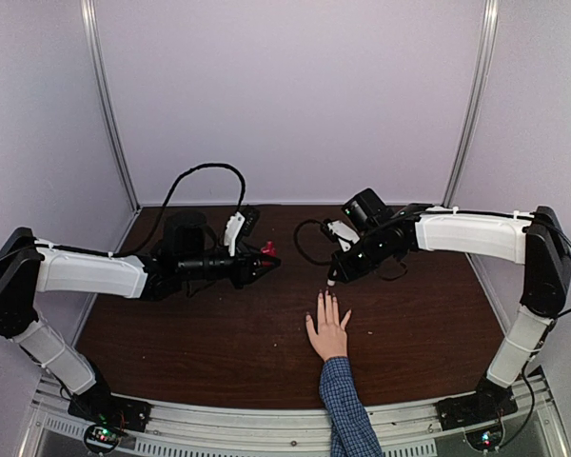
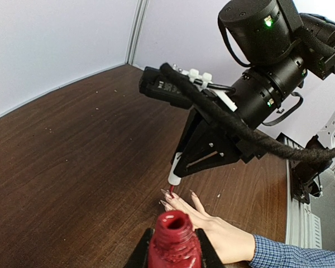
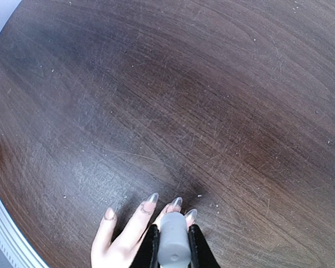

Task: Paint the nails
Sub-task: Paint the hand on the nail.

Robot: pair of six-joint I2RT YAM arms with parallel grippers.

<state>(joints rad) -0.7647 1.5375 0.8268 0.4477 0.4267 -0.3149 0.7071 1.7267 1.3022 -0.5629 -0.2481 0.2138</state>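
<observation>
A light-skinned hand (image 1: 329,333) in a blue checked sleeve (image 1: 346,409) lies flat on the table, fingers pointing away. Its nails (image 3: 151,198) are long and pale, with faint red marks at some cuticles. My right gripper (image 1: 334,275) is shut on the white brush cap (image 3: 173,243) and holds it upright over the middle fingertips. In the left wrist view the red brush tip (image 2: 171,195) is at a fingertip nail (image 2: 167,194). My left gripper (image 1: 264,255) is shut on the open red polish bottle (image 2: 173,243), left of the hand and above the table.
The dark wooden table (image 1: 219,324) is enclosed by pale walls at the back and sides. Black cables (image 1: 205,171) loop above the left arm, and another cable (image 1: 309,238) lies by the right wrist. A metal rail (image 1: 266,419) runs along the near edge.
</observation>
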